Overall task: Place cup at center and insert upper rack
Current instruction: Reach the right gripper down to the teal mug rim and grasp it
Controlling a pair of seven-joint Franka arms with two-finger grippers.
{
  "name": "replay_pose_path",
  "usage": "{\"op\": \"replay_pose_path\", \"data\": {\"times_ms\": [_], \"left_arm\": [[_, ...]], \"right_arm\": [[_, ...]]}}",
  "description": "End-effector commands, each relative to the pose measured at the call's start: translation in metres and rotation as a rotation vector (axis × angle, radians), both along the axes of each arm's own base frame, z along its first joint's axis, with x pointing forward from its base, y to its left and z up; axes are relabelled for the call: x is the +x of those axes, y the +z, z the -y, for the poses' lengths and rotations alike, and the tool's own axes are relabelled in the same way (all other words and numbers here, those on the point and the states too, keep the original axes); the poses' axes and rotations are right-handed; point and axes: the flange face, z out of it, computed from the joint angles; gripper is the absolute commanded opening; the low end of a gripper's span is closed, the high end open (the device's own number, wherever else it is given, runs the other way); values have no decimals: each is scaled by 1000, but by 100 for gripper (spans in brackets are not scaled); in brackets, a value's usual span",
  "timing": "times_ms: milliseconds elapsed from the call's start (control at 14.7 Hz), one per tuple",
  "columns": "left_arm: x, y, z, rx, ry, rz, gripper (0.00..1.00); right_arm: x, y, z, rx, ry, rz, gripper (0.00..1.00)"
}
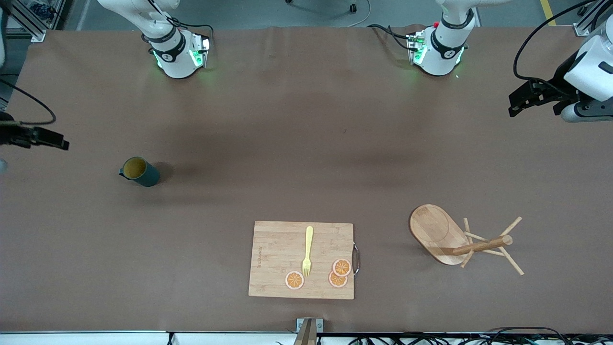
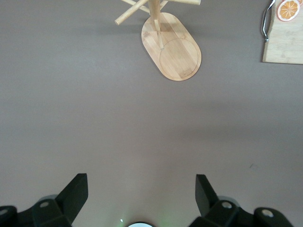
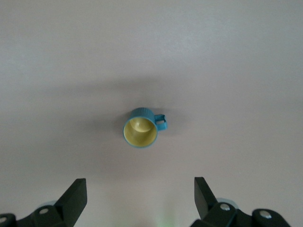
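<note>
Nothing done yet — I see the cup [image 1: 140, 171] upright toward the right arm's end of the desk [image 1: 306, 143], mug tree [image 1: 459, 239] standing upright, both steps left. Left tool [image 2: 142, 198] and right tool [image 3: 140, 198] hover with fingers apart, empty.

A rectangular bamboo cutting board [image 1: 275, 261] with a metal handle [image 1: 356, 258] lay on the brown table [image 1: 306, 143]. On the board rested a yellow plastic fork [image 1: 307, 250] and three orange slices [image 1: 339, 273].

White arms, black fingers [image 2: 75, 191]

Upright teal cup [image 1: 140, 171]; upper rack [image 1: 459, 239] upright
</note>
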Motion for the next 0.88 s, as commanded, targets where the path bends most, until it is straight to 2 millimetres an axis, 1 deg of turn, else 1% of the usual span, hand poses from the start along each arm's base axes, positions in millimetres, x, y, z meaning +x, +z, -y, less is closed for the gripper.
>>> {"op": "replay_pose_path", "data": {"times_ms": [0, 136, 204, 271, 407, 543, 746, 814], "left_arm": [[-3, 9, 1, 7, 4, 9, 100], [-4, 13, -2, 4, 5, 17, 100], [-4, 15, -6, 6, 4, 17, 100], [-4, 13, -9, 8, 10, 11, 100], [-2, 11, -16, 6, 22, 10, 100], [2, 11, -16, 1, 23, 21, 100], [5, 12, -15, -2, 33, 48, 100], [6, 13, -15, -2, 32, 51, 100]], "right_arm": [[-5, -57, -11, 8, 15, 25, 100], [-4, -95, -16, 8, 88, 67, 100], [-6, -118, -16, 11, 145, 77, 100], [-6, -133, -15, 14, 198, 85, 100], [-8, -162, -5, 35, 254, 63, 100], [-20, -187, 9, 62, 243, 64, 100], [-46, -221, 36, 69, 203, 66, 100], [-58, -234, 44, 73, 174, 69, 100]]}}
